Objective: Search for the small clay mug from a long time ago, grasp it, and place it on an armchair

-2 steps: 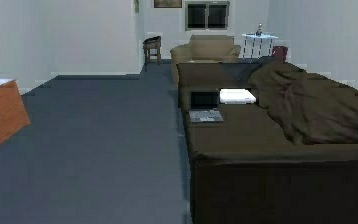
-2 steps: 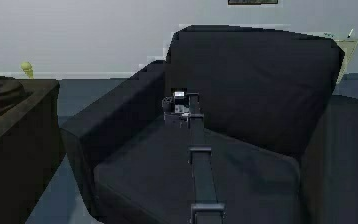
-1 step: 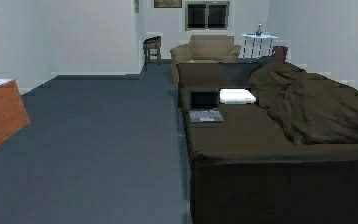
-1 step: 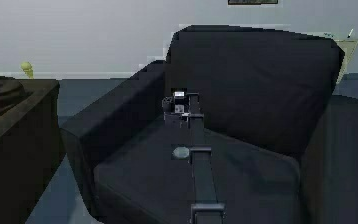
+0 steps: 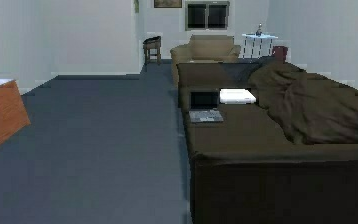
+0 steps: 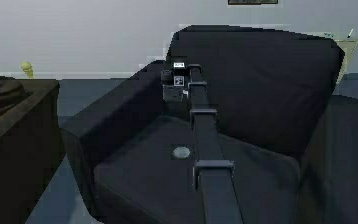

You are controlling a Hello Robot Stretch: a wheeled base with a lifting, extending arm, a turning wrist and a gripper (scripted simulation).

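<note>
My arm (image 6: 209,140) was stretched over the seat of a dark armchair (image 6: 277,90). My pincer (image 6: 171,84) was at the arm's far end, near the corner where the backrest meets one armrest. The dark cover was directly behind it, so I could not tell if the fingers were spread or pressed together. I also could not tell if the pincer carried anything.

A small round grey thing (image 6: 182,153) lay on the seat cushion, just beside the arm on the arm side view's left. It was too small for me to say surely that it was the clay mug.

In the forward view there was a long bed (image 5: 287,160) with a dark brown blanket (image 5: 312,105). An open laptop (image 5: 206,108) lay near the bed's edge, and a flat white thing (image 5: 238,96) lay just beside it. Beyond the bed stood a tan armchair (image 5: 212,50) under a window (image 5: 207,15). A dark chair (image 5: 152,47) stood to one side of it and a small white counter (image 5: 259,42) to the other. The corner of a wooden counter (image 5: 2,115) was at the forward view's left edge.
</note>
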